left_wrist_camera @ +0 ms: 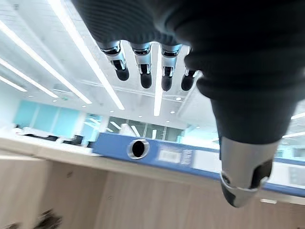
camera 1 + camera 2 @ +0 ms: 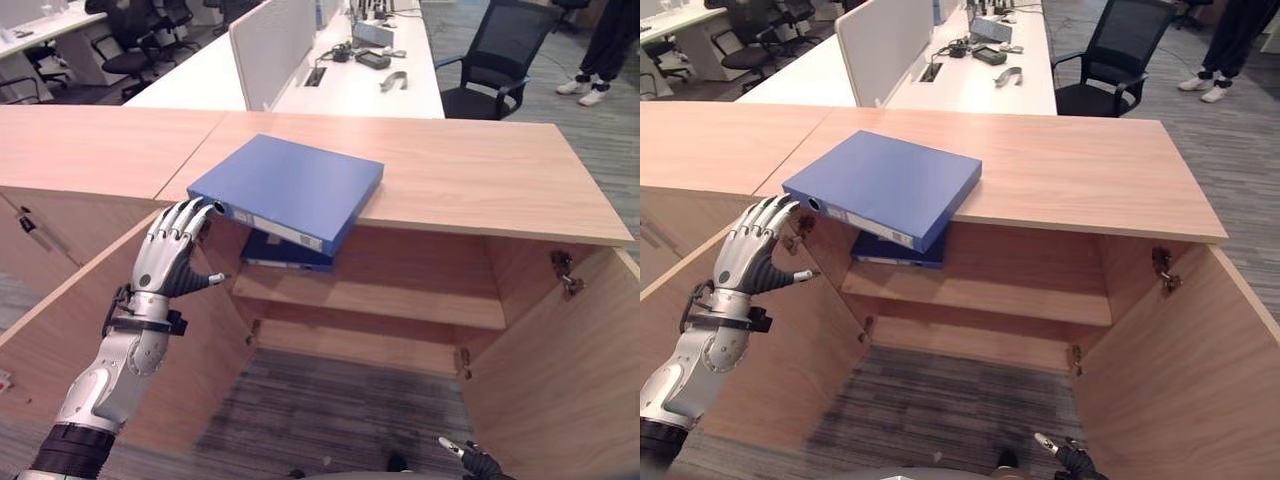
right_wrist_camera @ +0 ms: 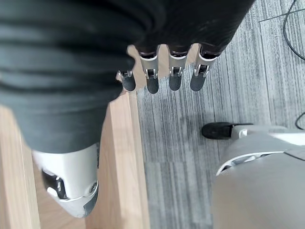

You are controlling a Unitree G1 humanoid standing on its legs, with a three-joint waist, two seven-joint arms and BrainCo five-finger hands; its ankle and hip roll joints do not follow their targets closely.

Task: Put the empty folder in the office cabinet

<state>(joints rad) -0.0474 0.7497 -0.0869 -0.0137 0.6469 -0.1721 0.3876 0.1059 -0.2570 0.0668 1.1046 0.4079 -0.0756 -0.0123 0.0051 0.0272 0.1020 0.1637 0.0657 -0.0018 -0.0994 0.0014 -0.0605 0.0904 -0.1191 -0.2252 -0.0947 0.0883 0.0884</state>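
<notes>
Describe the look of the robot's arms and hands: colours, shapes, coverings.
The left hand has silver, segmented fingers with dark tips; a dark ribbed cover lies on its palm side, and a black band rings the silver-grey forearm. The right hand shows the same silver fingers, dark tips and ribbed cover.

no readable text anywhere, white spine label on the blue folder at centre frame too small to read, its print blurred in the left wrist view
</notes>
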